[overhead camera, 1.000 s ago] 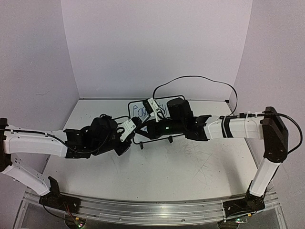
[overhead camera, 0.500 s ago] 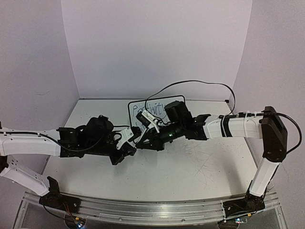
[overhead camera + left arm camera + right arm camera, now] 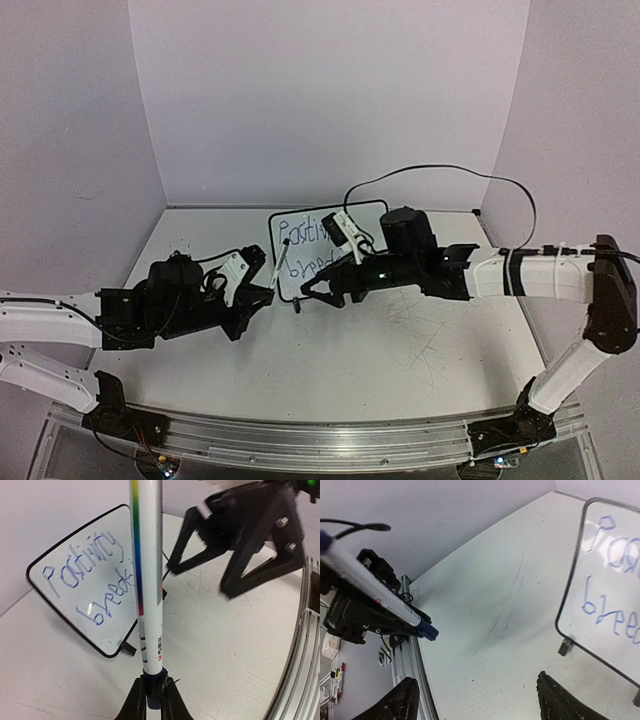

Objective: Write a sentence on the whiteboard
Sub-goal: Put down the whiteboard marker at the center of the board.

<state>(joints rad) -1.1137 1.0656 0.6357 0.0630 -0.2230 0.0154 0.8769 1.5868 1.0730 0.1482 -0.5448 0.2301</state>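
The whiteboard [image 3: 325,238] stands tilted at the back middle of the table, also in the left wrist view [image 3: 80,587] and the right wrist view [image 3: 612,585]. The sentence [image 3: 87,572] is blue handwriting in two lines, "Positivity" above "breeds"; the marker hides anything after that. My left gripper [image 3: 264,291] is shut on the blue lower end of a white marker [image 3: 148,580], which points up in front of the board's left edge [image 3: 278,266]. My right gripper [image 3: 313,291] stands open and empty just right of the marker, in front of the board's lower edge.
A black cable [image 3: 430,175] loops from the right arm over the back of the table. The aluminium rail [image 3: 300,445] runs along the near edge. The white tabletop [image 3: 400,350] carries faint scuff marks.
My right gripper has opened and drawn back to the right, away from the marker. The left arm has pulled back to the left with the marker still in it.
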